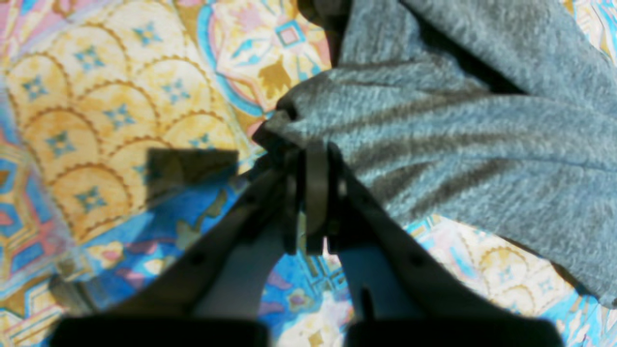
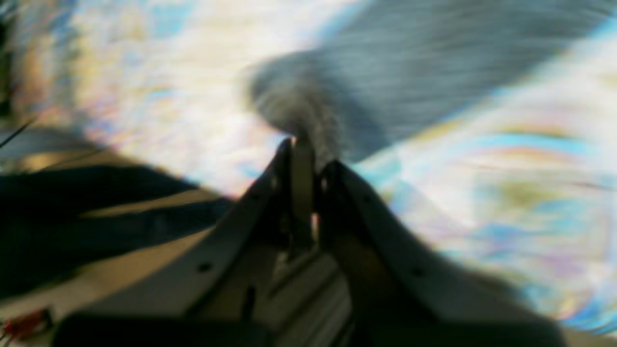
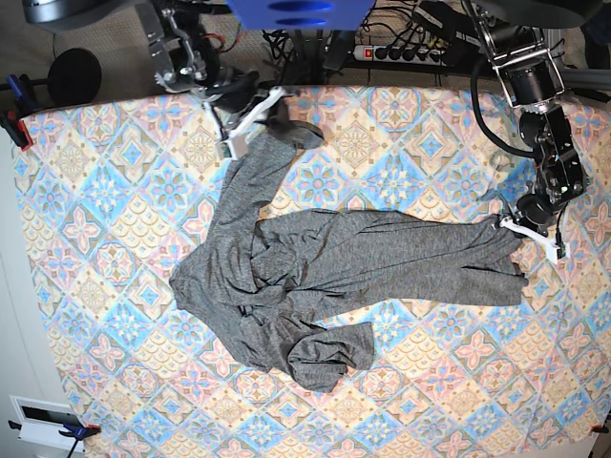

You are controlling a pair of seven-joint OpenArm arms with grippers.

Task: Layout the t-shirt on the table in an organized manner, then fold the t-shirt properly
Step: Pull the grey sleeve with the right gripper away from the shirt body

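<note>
table (image 3: pixel 95 363): tiled cloth under my crumpled t-shirt (image 3: pixel 315 272)
room: cables behind
claws: left gripper (image 1: pixel 308 144), right gripper (image 2: pixel 306 144) each pinch shirt
unclear: right wrist view blurred

I note black jointed arms with looped black cables; the left gripper (image 3: pixel 537 229) and right gripper (image 3: pixel 250 119) carry white brackets with dark screw holes.

Base overhead; wrist views close, right perhaps blurred.
</note>
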